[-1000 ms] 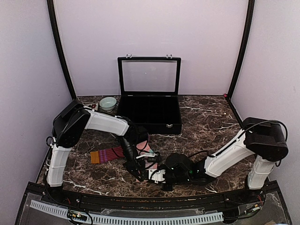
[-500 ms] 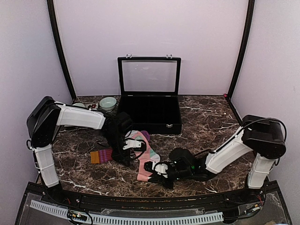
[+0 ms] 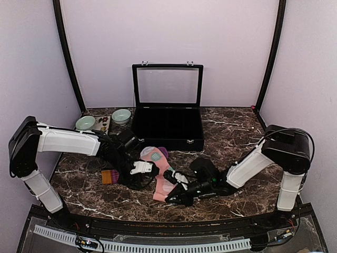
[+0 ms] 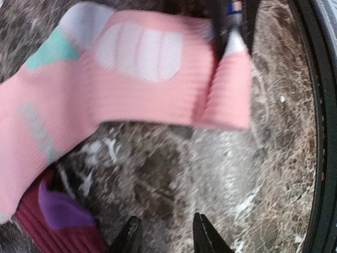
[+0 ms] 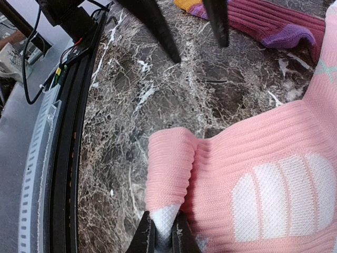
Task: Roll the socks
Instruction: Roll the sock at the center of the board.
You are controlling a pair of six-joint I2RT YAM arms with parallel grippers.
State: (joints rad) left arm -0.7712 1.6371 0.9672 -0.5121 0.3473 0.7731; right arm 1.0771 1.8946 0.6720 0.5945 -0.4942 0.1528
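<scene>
Right gripper [image 5: 160,232] pinching the folded end of pink sock [image 5: 253,158]. Left gripper [image 4: 166,234] fingers spread, just beside pink sock. Maroon sock [image 4: 58,221] touching it.

Item counts on the single marble counter [image 3: 231,132]: two socks, one salmon-pink sock [image 3: 162,167] and one maroon sock [image 3: 110,176]; two pale green bowls, the left bowl [image 3: 85,123] and the right bowl [image 3: 121,115]; one black case [image 3: 168,142] with one raised lid [image 3: 167,85]; two robot arms, the left arm [image 3: 68,141] and the right arm [image 3: 247,166], bearing one left hand [image 4: 166,240] and one right hand [image 5: 162,237], two fingers apiece. Objects between the bowls are too small to count.
</scene>
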